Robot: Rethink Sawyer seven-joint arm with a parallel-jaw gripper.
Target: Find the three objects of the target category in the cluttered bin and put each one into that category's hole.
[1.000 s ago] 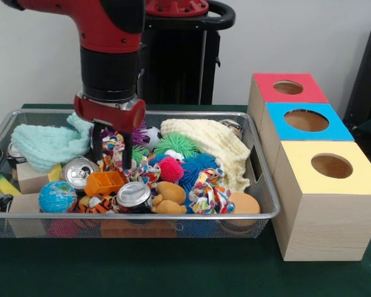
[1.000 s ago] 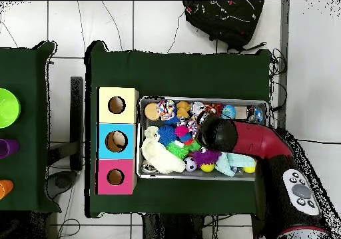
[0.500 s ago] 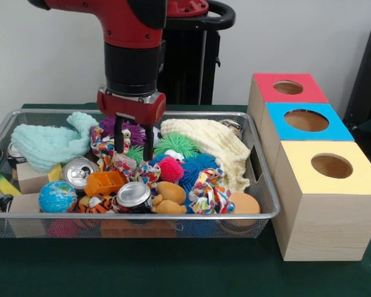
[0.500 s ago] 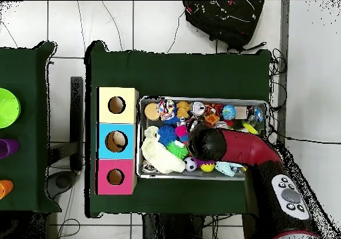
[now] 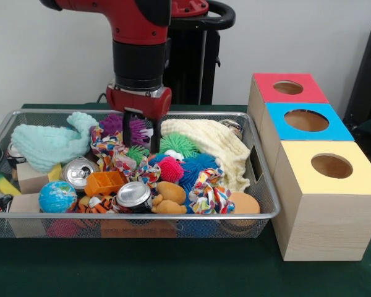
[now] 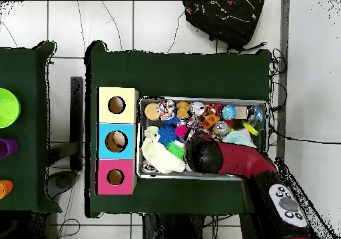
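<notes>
End effector (image 5: 140, 131) hovers spread and empty over the purple spiky ball (image 5: 131, 129); bin (image 5: 266, 185) full, sorting barely begun.

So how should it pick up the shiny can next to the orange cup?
Judging from its pose, grip the can across its round sides, coming straight down from above. It lies tilted with its silver top facing the front, wedged between the globe ball and the orange cup, so only the upper side is free.
</notes>
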